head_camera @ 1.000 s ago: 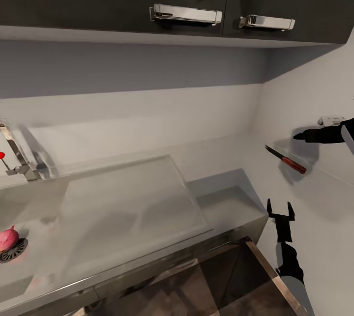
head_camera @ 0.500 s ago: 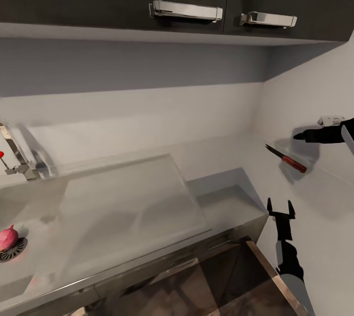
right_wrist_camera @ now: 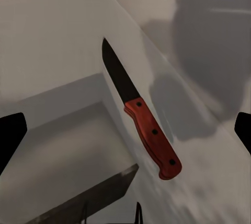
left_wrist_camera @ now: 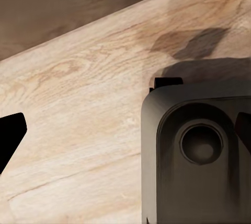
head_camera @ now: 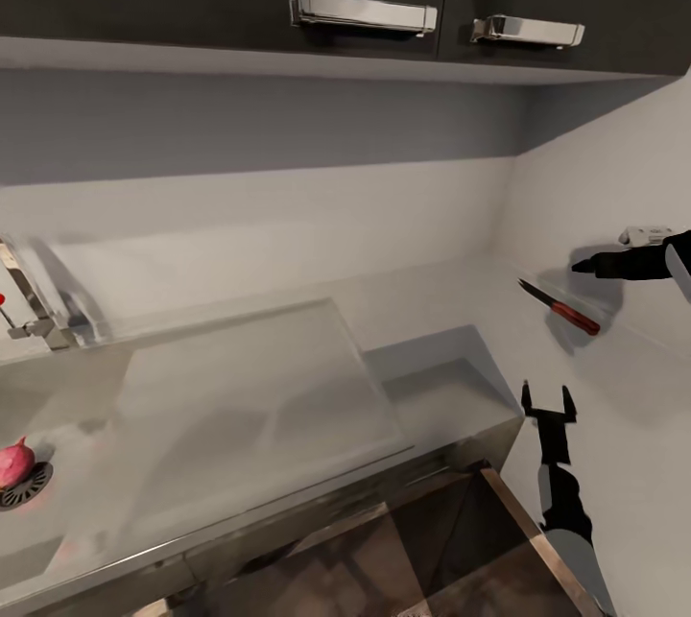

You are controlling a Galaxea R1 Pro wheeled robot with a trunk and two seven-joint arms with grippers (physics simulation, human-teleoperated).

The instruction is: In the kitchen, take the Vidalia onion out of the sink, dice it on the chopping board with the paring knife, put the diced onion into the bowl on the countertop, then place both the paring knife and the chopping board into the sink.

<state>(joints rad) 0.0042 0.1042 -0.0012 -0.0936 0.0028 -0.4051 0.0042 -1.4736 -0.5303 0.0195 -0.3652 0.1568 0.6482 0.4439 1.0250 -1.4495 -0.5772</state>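
Your paring knife [head_camera: 560, 306] lies on the pale surface at the right of the head view, red handle toward the right edge and dark blade pointing toward the sink [head_camera: 240, 406]. Your right gripper [head_camera: 582, 265] reaches in from the right edge just above the knife, apart from it; I cannot tell how its jaws stand. In the right wrist view the paring knife [right_wrist_camera: 140, 114] lies between the two dark fingertips at the frame's sides, untouched. Your left gripper [head_camera: 547, 399] hangs low beside the countertop [head_camera: 451, 396] end, its two fingers spread and holding nothing. The Vidalia onion [head_camera: 14, 462] sits in the basin beside the round drain [head_camera: 27, 485].
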